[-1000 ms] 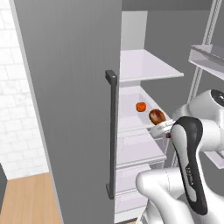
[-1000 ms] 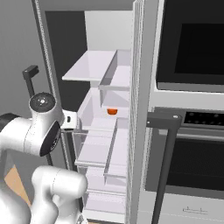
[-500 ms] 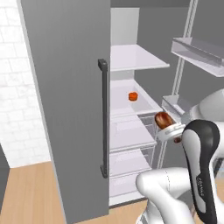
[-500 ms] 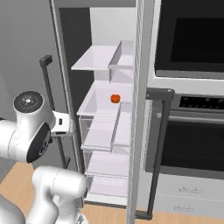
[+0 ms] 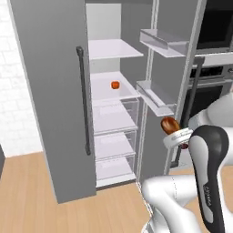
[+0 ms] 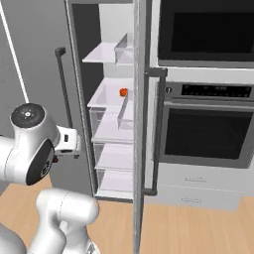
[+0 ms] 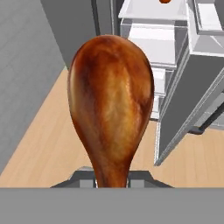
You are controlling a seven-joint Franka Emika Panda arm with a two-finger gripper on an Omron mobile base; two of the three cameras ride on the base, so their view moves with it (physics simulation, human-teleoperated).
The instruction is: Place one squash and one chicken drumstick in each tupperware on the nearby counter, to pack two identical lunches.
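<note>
Brown and glossy, a chicken drumstick (image 7: 110,105) is gripped at its thin end by the closed jaws of the gripper (image 7: 111,177), plump end outward, above the wooden floor (image 7: 48,144). Farther off, a squash (image 5: 115,84) is seen on a white shelf (image 5: 109,88) of the open fridge.

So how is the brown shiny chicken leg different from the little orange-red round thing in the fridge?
The brown glossy chicken drumstick is long, plump at one end and thin at the other; the small orange-red squash is round. The drumstick is clamped in the gripper outside the fridge; the squash sits alone on a white fridge shelf. Both are food.
</note>
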